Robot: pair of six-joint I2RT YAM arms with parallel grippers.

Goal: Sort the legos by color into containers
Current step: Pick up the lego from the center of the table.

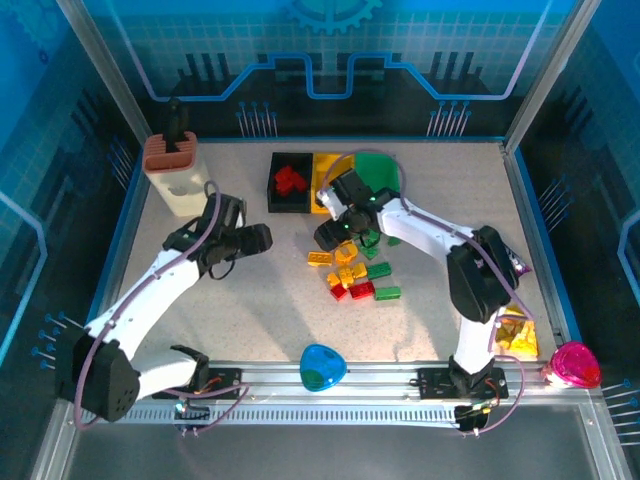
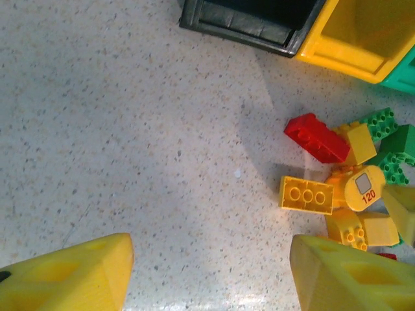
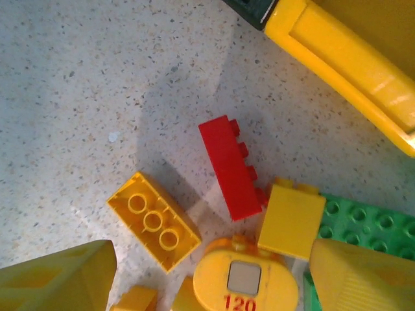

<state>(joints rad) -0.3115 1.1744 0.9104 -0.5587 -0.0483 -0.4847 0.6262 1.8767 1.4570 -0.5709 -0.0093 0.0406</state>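
The three joined bins stand at the back: black with red legos in it, yellow and green. A pile of red, yellow and green legos lies in front of them. My right gripper hovers open over the pile's left edge; below it lie a red brick, an upturned yellow brick and a rounded yellow piece marked 120. My left gripper is open over bare table left of the pile, its yellow fingers holding nothing; the red brick lies ahead to its right.
A cream block with a brown top stands at the back left. A blue-green disc lies at the near edge. At the near right are a pink cup and snack packets.
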